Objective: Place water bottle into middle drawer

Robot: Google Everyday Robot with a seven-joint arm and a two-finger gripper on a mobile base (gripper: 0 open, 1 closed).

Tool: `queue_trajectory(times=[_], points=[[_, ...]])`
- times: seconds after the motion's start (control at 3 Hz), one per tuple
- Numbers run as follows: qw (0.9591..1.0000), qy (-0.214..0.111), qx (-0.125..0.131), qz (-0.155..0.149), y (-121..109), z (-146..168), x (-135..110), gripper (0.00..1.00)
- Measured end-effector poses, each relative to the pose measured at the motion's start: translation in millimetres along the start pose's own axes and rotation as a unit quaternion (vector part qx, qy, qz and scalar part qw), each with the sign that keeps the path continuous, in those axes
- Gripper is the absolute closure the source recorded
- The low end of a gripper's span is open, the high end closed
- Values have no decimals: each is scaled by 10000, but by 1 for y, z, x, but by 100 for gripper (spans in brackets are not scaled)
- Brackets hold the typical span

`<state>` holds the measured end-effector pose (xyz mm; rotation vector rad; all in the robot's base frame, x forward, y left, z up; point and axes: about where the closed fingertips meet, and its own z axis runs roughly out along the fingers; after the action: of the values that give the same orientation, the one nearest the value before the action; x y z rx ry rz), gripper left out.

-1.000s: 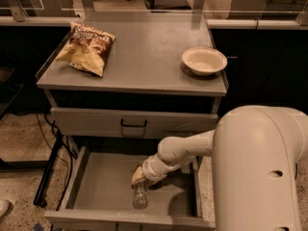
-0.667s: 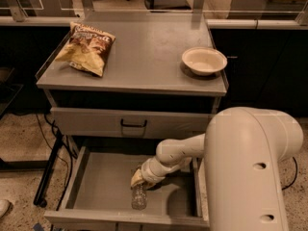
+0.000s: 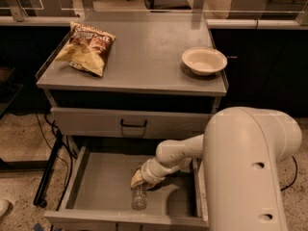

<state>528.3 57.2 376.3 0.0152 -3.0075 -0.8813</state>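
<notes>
The middle drawer [image 3: 98, 186] is pulled open below the cabinet top, a wide shallow grey tray with low walls. The water bottle [image 3: 139, 197], small, clear and crinkled, hangs upright inside the drawer near its front middle, base close to the floor. My gripper [image 3: 140, 180] reaches down into the drawer from the right and sits on the bottle's top end, hiding the cap. My white arm [image 3: 240, 172] fills the lower right.
A chip bag [image 3: 84, 47] lies on the cabinet top [image 3: 144, 61] at the left, a white bowl [image 3: 204, 60] at the right. A closed drawer front with a black handle [image 3: 133, 124] is above the open drawer. Cables run down the cabinet's left side.
The arm's near link has shifted slightly left in view. The gripper and bottle stay at almost the same spot in the drawer.
</notes>
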Motion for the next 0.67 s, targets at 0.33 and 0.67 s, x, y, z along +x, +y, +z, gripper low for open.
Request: queue_trajectory(times=[0.33, 0.67], points=[[10000, 0, 0, 0, 0, 0, 0, 63], [10000, 0, 0, 0, 0, 0, 0, 40]])
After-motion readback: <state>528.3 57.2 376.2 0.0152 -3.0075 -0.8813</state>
